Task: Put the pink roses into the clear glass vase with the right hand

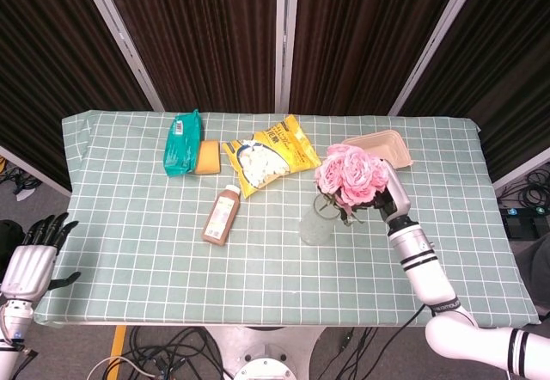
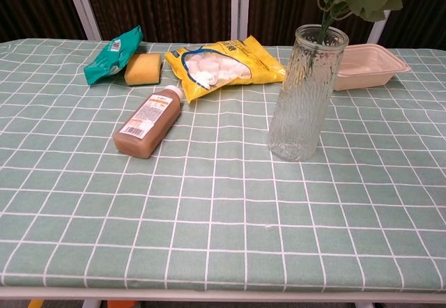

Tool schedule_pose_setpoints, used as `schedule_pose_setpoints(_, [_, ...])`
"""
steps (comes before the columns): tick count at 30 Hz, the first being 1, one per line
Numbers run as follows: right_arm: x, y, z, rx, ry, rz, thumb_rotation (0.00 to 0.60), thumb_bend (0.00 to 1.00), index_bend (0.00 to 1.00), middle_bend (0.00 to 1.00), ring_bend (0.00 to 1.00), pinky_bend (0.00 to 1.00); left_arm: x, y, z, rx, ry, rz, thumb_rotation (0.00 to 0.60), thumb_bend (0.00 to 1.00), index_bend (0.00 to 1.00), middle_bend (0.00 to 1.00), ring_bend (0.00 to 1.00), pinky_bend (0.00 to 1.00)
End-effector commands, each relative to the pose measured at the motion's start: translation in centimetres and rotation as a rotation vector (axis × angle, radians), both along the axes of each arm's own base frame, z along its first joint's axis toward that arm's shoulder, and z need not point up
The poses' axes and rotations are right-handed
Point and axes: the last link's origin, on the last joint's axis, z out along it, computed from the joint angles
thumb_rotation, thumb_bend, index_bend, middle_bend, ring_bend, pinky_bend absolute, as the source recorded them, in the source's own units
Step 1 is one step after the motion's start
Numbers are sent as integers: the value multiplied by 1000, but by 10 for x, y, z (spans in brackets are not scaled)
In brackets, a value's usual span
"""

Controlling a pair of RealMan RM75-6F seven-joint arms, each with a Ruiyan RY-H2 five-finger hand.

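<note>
Right hand (image 1: 394, 201) gripping roses (image 1: 351, 176) by the stems, blooms just left of the hand above the vase (image 1: 318, 219), stem tips inside its mouth, tray (image 1: 388, 147) behind the hand, left hand (image 1: 33, 255) empty, fingers spread, off the tabletop (image 1: 129, 234) edge

Clutter on the checked tabletop (image 1: 129, 225)
Teal packet (image 1: 183, 143) touching yellow sponge (image 1: 207, 157); yellow snack bag (image 1: 270, 156); brown bottle (image 1: 222, 215) lying flat; beige tray (image 1: 388, 148).
</note>
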Motion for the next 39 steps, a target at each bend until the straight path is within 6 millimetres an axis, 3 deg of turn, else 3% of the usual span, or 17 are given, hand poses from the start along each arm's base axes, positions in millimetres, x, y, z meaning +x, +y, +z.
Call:
schedule_pose_setpoints(1, [-1, -2, -9, 17, 6, 15, 600, 213, 590, 460, 187, 199, -2, 0, 0, -1, -1, 5, 600, 107, 134, 28, 0, 100])
schedule_pose_setpoints(16, [-18, -6, -28, 80, 18, 22, 600, 183, 516, 418, 110, 126, -7, -2, -2, -8, -5, 17, 600, 108, 135, 28, 0, 100])
schedule_pose_setpoints(20, [-20, -5, -30, 95, 39, 38, 600, 149, 437, 379, 80, 101, -7, -1, -3, -10, -5, 17, 600, 107, 135, 28, 0, 100])
schedule_pose_setpoints(28, [-20, -4, -28, 116, 54, 83, 600, 49, 198, 194, 0, 13, -7, -1, -3, -11, -5, 18, 600, 107, 135, 28, 0, 100])
schedule_pose_setpoints(39, [-30, 0, -22, 96, 65, 100, 600, 19, 132, 134, 0, 0, -7, -1, -3, -10, -7, 17, 600, 107, 135, 28, 0, 100])
